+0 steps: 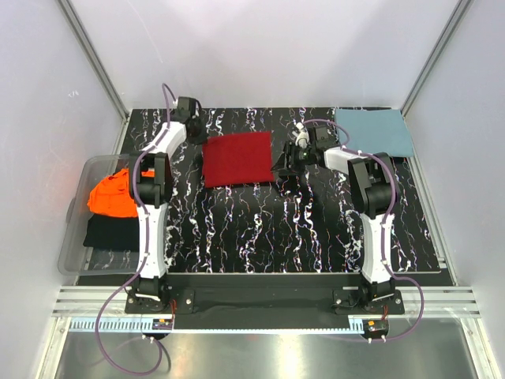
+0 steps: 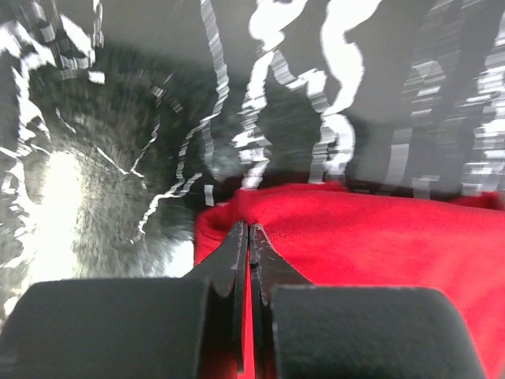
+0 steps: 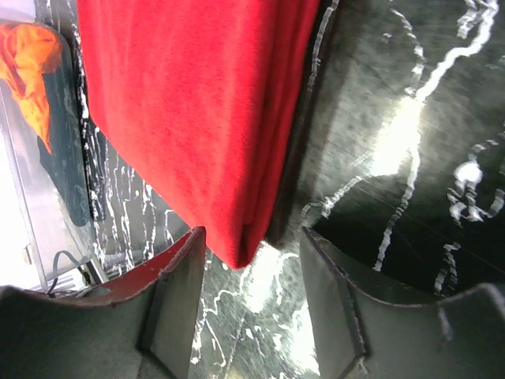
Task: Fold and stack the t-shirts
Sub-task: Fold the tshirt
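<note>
Red t-shirt (image 1: 238,159), folded square, lies flat on the black marbled table (image 1: 260,237) between my two arms. My right gripper (image 3: 252,237) is released, one corner of the shirt between its fingers. My left gripper (image 2: 248,230) is clenched tight at the shirt's edge.

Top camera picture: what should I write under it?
Folding time: red t-shirt folded in the middle, blue t-shirt at the back right, orange t-shirt in the bin.

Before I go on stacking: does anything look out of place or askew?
Only small things: the folded red t-shirt lies slightly skewed on the mat, and the orange t-shirt is crumpled atop black cloth in the bin.
</note>
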